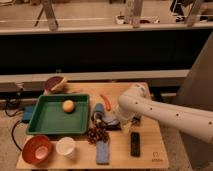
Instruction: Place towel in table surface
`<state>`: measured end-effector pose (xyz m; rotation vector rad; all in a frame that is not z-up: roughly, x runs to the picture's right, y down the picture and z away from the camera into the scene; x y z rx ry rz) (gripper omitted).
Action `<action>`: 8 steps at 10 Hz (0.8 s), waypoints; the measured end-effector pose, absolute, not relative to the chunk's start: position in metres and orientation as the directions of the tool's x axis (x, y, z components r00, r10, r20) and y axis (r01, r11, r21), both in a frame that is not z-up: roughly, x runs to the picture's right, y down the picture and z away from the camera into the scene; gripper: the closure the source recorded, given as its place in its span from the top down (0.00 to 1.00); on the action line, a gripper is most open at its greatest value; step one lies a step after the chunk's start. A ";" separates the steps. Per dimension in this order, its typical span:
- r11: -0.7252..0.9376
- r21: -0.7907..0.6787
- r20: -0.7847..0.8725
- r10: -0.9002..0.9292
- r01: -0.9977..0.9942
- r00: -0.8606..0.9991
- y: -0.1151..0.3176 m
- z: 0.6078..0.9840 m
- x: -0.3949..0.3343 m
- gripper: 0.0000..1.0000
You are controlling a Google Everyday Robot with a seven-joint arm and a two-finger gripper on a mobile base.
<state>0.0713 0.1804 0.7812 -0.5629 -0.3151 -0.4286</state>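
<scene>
Towel [99, 113], as I am reading it, is the blue piece lying just right of the green tray [56, 132], at the tip of the gripper [106, 120]. I am not managing to tell whether the gripper is clamping it or letting it go. On the left, I am worrying about the tray wall: the cloth could end up draping over it rather than onto the bare table [150, 137]. Just below the gripper, the dark grape cluster [97, 134] is crowding the landing spot, so a low sweep is risking scattering it toward the blue strip [102, 152]. Further right, the white arm [150, 107] is passing close above the black handset [135, 144], risking a nudge.
</scene>
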 end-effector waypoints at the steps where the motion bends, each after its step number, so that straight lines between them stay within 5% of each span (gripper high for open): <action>1: 0.763 -0.449 0.399 -0.294 0.465 0.868 0.177 0.793 0.068 0.80; 6: 0.757 -0.468 0.401 -0.278 0.456 0.873 0.158 0.829 0.064 0.79; 8: 0.754 -0.475 0.400 -0.276 0.455 0.874 0.151 0.836 0.064 0.63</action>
